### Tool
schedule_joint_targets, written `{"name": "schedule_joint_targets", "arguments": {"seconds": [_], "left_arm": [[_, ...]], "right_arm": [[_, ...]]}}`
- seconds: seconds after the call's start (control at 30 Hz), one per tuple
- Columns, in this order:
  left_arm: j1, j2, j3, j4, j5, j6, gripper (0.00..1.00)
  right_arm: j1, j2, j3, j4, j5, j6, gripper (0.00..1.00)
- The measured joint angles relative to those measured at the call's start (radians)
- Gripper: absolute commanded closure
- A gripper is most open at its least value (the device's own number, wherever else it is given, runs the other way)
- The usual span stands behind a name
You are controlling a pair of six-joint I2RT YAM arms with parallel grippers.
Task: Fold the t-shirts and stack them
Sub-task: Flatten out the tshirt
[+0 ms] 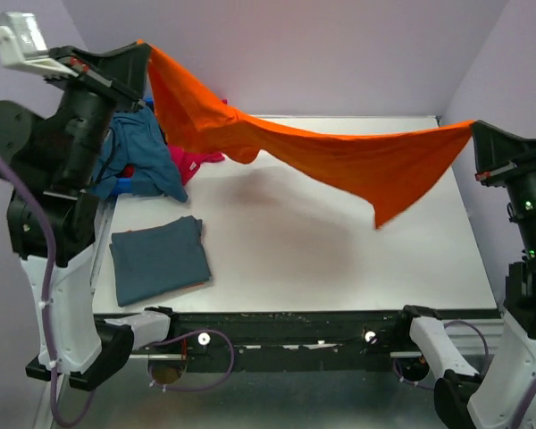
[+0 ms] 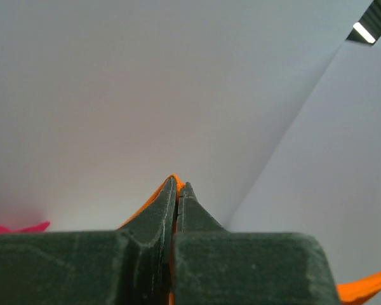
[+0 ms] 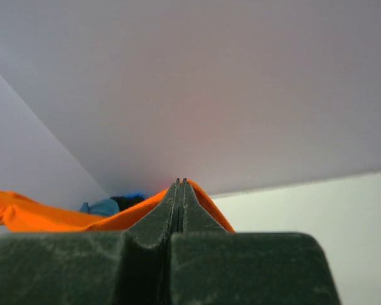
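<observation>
Both left hand [image 2: 178, 186] and right hand [image 3: 181, 182] pinch orange t-shirt [image 1: 339, 161] aloft.

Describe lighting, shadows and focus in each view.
Top external: soft, even light, sharp; the orange t-shirt throws a faint diffuse shadow on the table. Left wrist: the left gripper looms close and slightly soft; a bright light strip glares top right. Right wrist: the right gripper is likewise soft, with a warm tint on the wall above it.

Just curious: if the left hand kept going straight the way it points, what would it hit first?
Probably the pale wall; how far off is unclear. The left hand, shut on the orange t-shirt, shows mostly that wall beyond its tips in the wrist view.
</observation>
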State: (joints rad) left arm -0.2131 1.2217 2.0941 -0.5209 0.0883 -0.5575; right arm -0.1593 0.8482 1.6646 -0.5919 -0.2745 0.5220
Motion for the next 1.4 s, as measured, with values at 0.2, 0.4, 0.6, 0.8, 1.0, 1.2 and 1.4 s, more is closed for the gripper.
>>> {"name": "schedule_joint_targets", "arguments": {"seconds": [0.2, 0.4, 0.6, 0.8, 1.0, 1.2, 1.4], "left_arm": [[0.0, 0.012, 0.179, 0.026, -0.008, 0.016, 1.0], [0.0, 0.151, 0.126, 0.13, -0.008, 0.011, 1.0], [0.005, 0.528, 0.117, 0.148, 0.011, -0.006, 1.0], [0.02, 0.818, 0.359, 0.03, 0.024, -0.015, 1.0], [0.045, 0.559, 0.172, 0.304, 0.029, -0.013, 1.0], [0.05, 0.451, 0.093, 0.549, 0.072, -0.012, 1.0], [0.044, 0.415, -0.36, 0.678, 0.115, -0.035, 1.0]], "right_arm": [[0.0, 0.007, 0.148, 0.001, 0.031, -0.006, 0.99], [0.0, 0.174, 0.034, 0.027, 0.052, 0.042, 0.99], [0.0, 0.561, -0.031, 0.035, 0.03, 0.09, 1.0], [-0.013, 0.802, 0.22, -0.047, -0.014, 0.111, 0.99], [-0.099, 0.875, 0.612, 0.013, -0.124, 0.155, 0.99], [-0.147, 0.842, 0.443, 0.183, -0.252, 0.219, 0.99], [-0.145, 0.848, -0.018, 0.344, -0.334, 0.239, 0.99]]}}
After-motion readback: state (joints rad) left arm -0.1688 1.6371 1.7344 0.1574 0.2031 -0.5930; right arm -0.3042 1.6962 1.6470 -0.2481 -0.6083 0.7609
